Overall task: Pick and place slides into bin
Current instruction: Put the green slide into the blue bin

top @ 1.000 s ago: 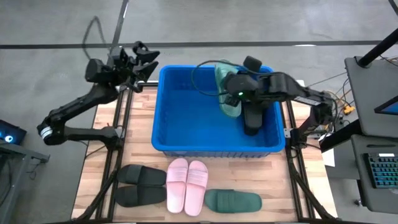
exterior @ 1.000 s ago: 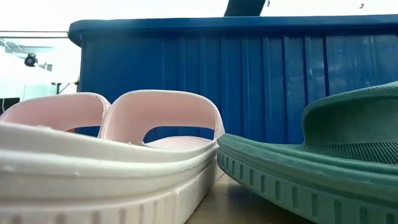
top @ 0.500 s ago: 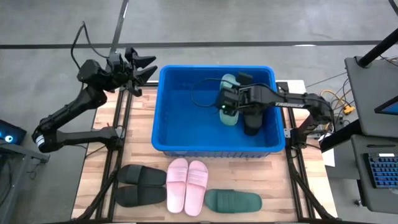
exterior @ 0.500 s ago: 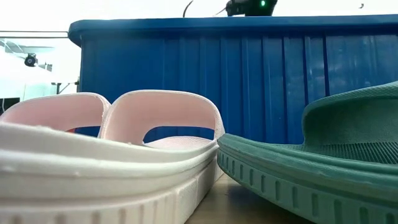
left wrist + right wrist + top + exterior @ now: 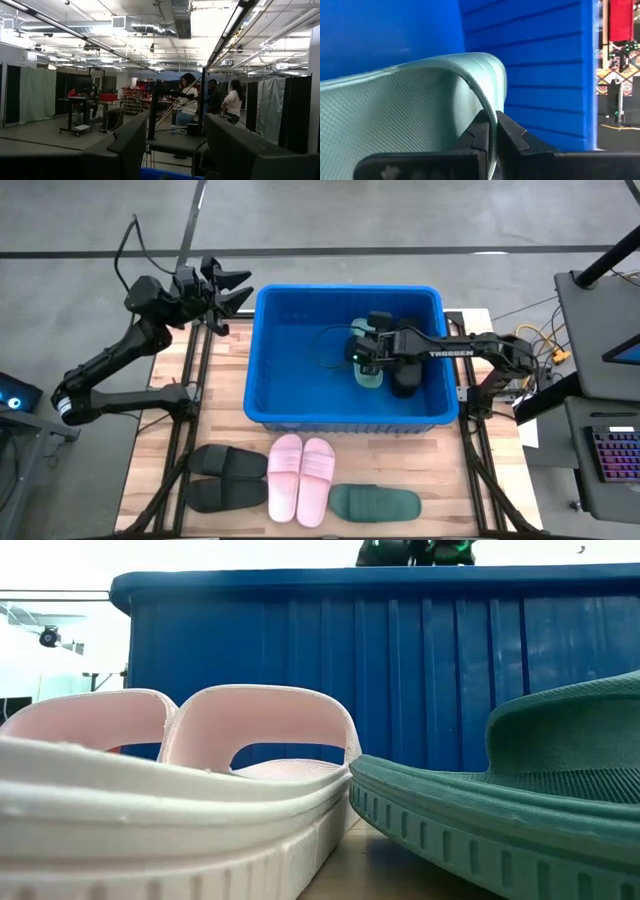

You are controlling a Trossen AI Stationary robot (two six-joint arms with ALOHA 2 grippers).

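Lowered since a second ago: right gripper [image 5: 362, 356] carried green slide [image 5: 370, 368] from above rim down onto floor of bin [image 5: 300, 330]. Fingers [image 5: 482, 131] still pinching its strap; your release looks due next. Left gripper [image 5: 228, 288] parked beyond bin's corner, fingers spread. Right forearm lettering reads "TROSSEN". Dark green slide [image 5: 375, 503] waits on counter [image 5: 450, 480].

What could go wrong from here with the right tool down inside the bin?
The right tool is pinched on the green slide's thin strap; the hold may slip, or the strap could stay caught on release. A black slide lies right beside it in the bin, so lowering could knock it. The left tool waits open outside.
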